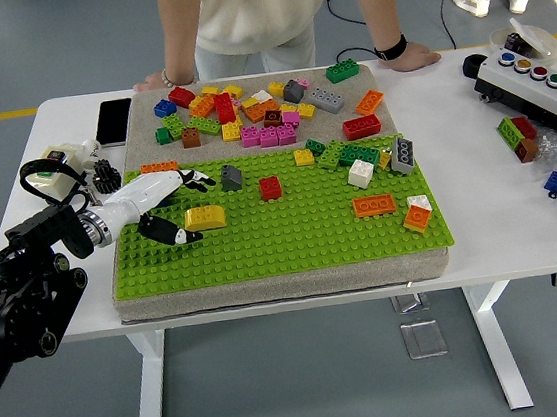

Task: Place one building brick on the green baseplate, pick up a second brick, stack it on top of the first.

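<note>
The green baseplate (292, 242) lies on a grey pad with several bricks on it. A yellow curved brick (205, 217) sits near its left side. My left hand (180, 210), white with dark fingertips, hovers just left of that brick. Its fingers (195, 181) reach out behind the brick and the thumb (176, 233) lies in front and to the left; the hand is open and holds nothing. A red brick (270, 187) and a grey brick (231, 178) stand a little to the right. My right hand is out of view.
A pile of loose bricks (268, 114) covers the pad behind the baseplate. A person stands at the far side with both hands (412, 53) resting on the table edge. A phone (114, 121) lies far left; a button box (535, 79) and stray bricks (519, 136) are at the right.
</note>
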